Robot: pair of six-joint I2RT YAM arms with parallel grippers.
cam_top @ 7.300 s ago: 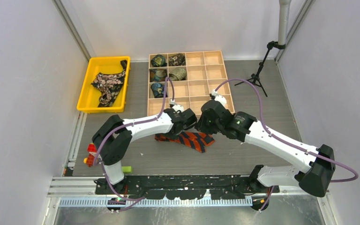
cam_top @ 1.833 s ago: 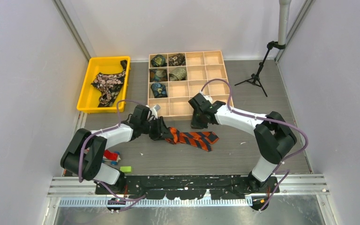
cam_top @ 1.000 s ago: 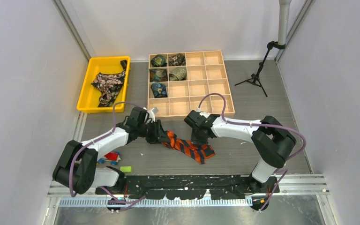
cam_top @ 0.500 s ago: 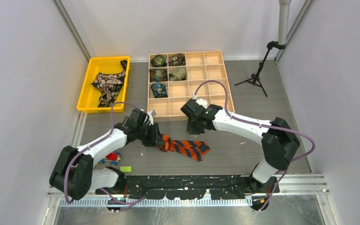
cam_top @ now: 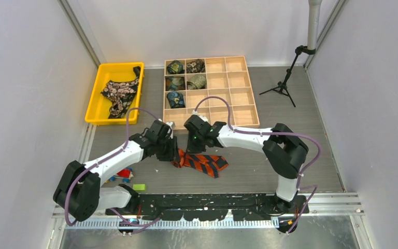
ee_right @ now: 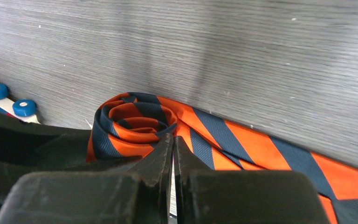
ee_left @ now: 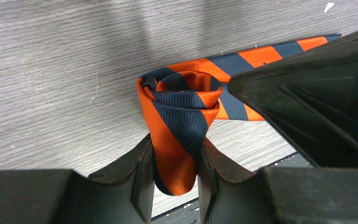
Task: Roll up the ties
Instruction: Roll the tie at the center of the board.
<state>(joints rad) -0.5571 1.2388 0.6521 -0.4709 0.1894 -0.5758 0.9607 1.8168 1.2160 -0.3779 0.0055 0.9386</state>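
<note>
- Left wrist view: the left gripper has its jaws clamped on the coiled end of the striped tie, which stands on the counter.
- The right gripper has its jaws pressed together, tips touching the coil's rim.
- The unrolled tail lies flat, running rightward from both jaws; rolling likely follows that axis.

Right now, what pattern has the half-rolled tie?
Diagonal orange and navy stripes on the tie, clearest in the left wrist view.

Closer than before to the left gripper, after leftward travel of the right gripper; shorter loose tail on the striped tie.
</note>
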